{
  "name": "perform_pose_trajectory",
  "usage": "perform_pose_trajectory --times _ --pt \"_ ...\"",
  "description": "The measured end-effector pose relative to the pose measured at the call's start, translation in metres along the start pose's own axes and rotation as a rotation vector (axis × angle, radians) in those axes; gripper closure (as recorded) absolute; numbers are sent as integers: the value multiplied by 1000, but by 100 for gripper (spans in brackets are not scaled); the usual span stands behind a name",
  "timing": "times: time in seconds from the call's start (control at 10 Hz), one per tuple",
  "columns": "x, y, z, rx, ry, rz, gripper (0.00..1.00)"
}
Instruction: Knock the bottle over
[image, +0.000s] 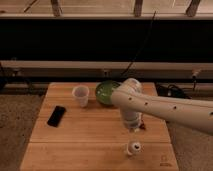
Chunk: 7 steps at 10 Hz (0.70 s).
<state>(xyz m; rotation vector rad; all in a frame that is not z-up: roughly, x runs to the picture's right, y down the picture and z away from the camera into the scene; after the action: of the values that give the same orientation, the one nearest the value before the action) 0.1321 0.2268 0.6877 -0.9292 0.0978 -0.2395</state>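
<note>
The small whitish bottle (132, 147) with a white cap is tipping over near the front edge of the wooden table (80, 135), right of centre. My gripper (133, 127) hangs at the end of the white arm (165, 107), just behind and above the bottle, a small gap from its cap. A bit of red shows beside the gripper on the right.
A white plastic cup (80, 95) stands at the back of the table, with a green bowl (106, 92) to its right. A black phone (56, 115) lies flat at the left. A dark wall with rails and cables runs behind the table.
</note>
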Motion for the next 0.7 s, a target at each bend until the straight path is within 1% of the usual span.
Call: perform_pose_trajectory --times 0.3,0.6,0.7 --pt "-25 -4 -9 14 11 0 98" --pt "-27 -12 -16 32 26 3 98" --pt "-31 -14 -17 34 30 4 98"
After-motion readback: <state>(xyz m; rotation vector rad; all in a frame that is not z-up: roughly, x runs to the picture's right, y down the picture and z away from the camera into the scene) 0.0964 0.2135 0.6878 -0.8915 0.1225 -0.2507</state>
